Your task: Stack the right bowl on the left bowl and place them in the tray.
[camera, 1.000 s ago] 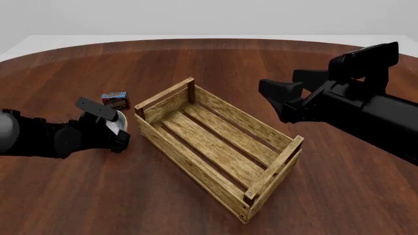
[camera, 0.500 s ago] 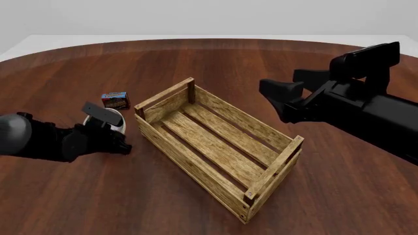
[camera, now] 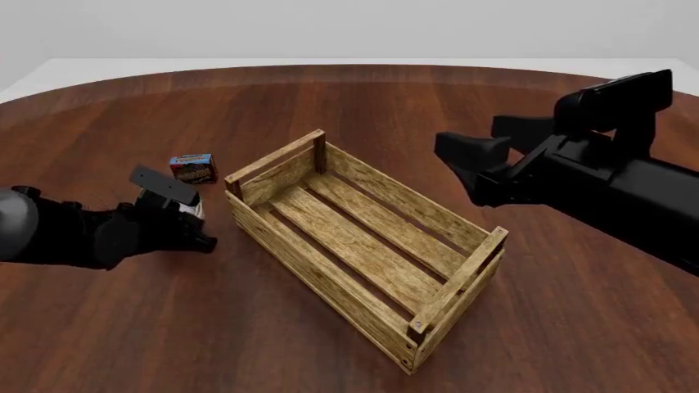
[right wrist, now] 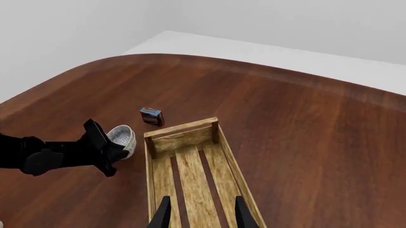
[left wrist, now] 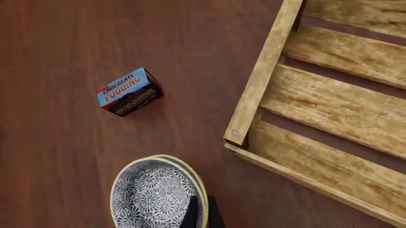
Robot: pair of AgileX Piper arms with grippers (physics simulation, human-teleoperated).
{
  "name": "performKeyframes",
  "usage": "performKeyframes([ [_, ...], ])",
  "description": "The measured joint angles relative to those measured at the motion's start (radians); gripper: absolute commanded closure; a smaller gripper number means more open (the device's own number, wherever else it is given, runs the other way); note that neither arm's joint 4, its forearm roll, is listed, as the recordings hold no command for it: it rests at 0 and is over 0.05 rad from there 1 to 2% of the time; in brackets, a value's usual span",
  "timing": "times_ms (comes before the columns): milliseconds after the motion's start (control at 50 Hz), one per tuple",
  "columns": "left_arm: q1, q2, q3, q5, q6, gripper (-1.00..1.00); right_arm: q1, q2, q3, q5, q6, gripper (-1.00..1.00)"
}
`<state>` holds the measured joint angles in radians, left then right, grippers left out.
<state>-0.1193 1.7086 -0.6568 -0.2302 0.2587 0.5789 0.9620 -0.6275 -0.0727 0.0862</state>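
Patterned white bowls (left wrist: 159,194), two nested judging by the double yellow rim, hang tilted in your left gripper (camera: 180,214), closed on their rim at left of the front view, just beside the tray (camera: 366,246). Tilted so, the inner bowl could slide out as you lift over the rail. One tray at centre, empty; one pudding box (camera: 193,167) behind; right gripper (right wrist: 199,213) open, holding nothing, upper right.
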Motion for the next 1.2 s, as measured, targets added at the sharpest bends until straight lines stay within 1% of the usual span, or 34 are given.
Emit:
performKeyframes([
  [240,0.011,-0.093,0.013,0.061,-0.017,1.00,0.000,-0.006,0.000,0.003,0.000,-1.00],
  [480,0.016,-0.193,0.013,0.127,-0.017,1.00,0.001,-0.015,0.001,0.008,0.001,-1.00],
  [840,0.000,-0.309,-0.016,0.228,0.001,1.00,0.002,-0.027,0.002,0.013,0.002,-1.00],
  [1200,-0.030,-0.384,-0.052,0.294,0.021,1.00,-0.001,-0.038,0.002,0.020,0.003,-1.00],
])
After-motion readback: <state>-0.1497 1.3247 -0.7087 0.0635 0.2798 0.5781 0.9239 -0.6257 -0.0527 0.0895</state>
